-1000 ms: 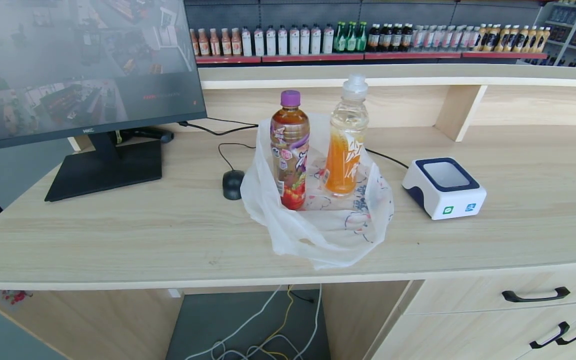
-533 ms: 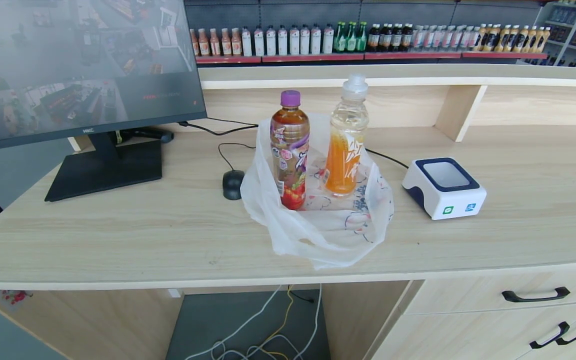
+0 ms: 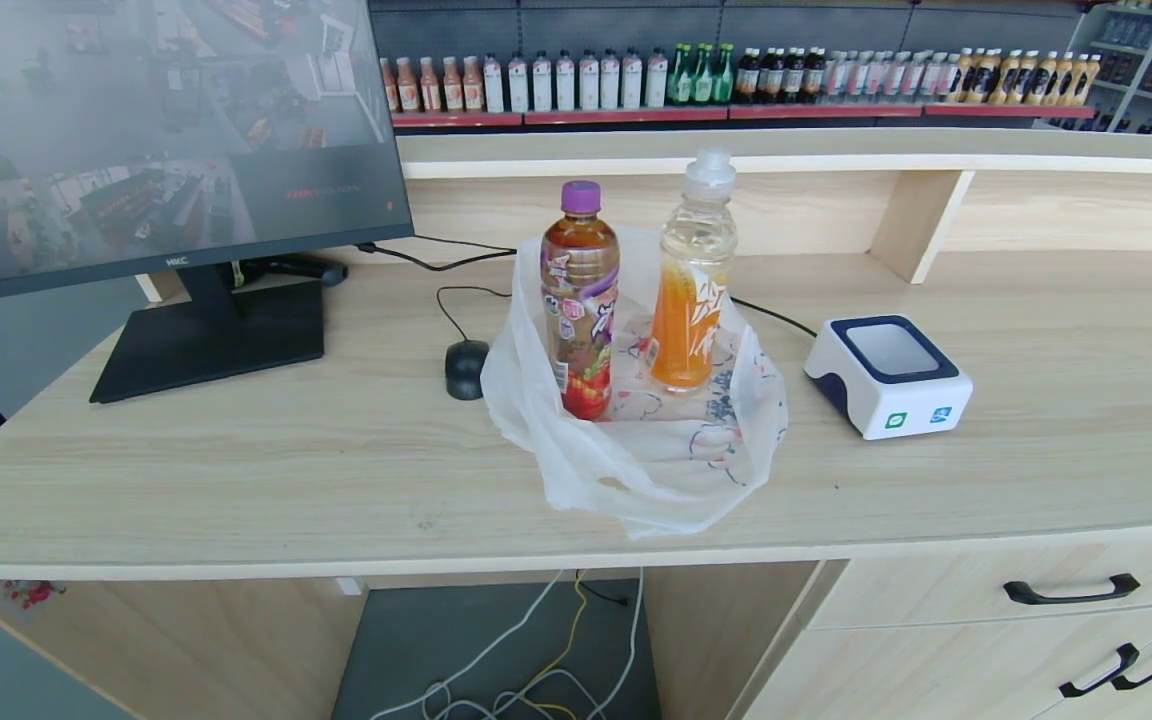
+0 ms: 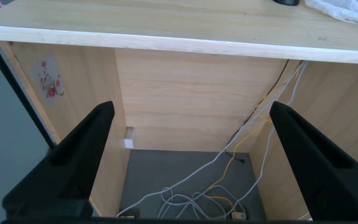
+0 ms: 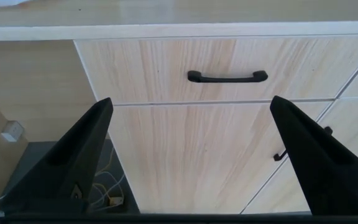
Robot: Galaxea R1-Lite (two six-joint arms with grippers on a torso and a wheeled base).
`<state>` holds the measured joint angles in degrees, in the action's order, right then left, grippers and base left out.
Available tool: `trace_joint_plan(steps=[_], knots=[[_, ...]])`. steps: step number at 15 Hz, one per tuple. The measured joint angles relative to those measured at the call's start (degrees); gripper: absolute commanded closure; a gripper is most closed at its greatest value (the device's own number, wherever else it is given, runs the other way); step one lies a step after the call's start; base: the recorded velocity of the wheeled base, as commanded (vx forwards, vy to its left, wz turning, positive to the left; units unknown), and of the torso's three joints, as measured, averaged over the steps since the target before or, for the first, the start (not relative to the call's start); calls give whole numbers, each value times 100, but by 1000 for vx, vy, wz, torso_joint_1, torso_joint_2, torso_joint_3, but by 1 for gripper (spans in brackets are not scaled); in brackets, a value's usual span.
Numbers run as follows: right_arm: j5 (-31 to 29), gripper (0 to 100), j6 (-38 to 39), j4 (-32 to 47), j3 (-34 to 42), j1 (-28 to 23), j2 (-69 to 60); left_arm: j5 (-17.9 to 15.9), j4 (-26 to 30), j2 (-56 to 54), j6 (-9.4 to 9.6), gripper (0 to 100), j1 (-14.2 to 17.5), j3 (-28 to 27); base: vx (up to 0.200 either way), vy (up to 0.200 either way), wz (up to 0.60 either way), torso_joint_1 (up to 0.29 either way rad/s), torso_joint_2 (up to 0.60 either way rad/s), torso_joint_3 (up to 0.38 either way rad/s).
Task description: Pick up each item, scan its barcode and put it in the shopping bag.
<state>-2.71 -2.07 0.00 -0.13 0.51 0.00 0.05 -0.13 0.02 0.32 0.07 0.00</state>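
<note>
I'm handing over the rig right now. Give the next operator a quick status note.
Left gripper: open, empty, above the level of the counter.
Right gripper: open, empty, facing the drawers.
Purple-capped bottle and white-capped orange bottle stand upright in the shopping bag; scanner on the counter to its right.
Done: both bagged. Left: seemingly nothing; scans cannot be verified.

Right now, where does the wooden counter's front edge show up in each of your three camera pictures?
Head view: the counter's front edge runs across the lower part of the picture, just in front of the shopping bag.
Left wrist view: it runs across, with loose cables in the open space beneath it.
Right wrist view: it runs across, with a black drawer handle beneath it.
Shared landmarks: the head view shows both the cables and the drawer handle under that edge.
</note>
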Motion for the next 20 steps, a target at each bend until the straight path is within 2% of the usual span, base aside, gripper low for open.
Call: trace_joint_plan(steps=[4,8,13,20], knots=[[0,0,90,0,4,-5,-2,-2,0,0,-5,0,0,0,0,0,0,0,0,0],[0,0,62,2,4,-5,-7,2,0,0,-29,0,0,0,-200,0,0,11,4,5],[-2,0,77,0,4,-5,-7,2,2,0,-29,0,0,0,0,0,0,0,0,0],[-2,0,71,2,4,-2,-7,0,0,0,-45,0,2,0,0,-200,0,9,6,0]])
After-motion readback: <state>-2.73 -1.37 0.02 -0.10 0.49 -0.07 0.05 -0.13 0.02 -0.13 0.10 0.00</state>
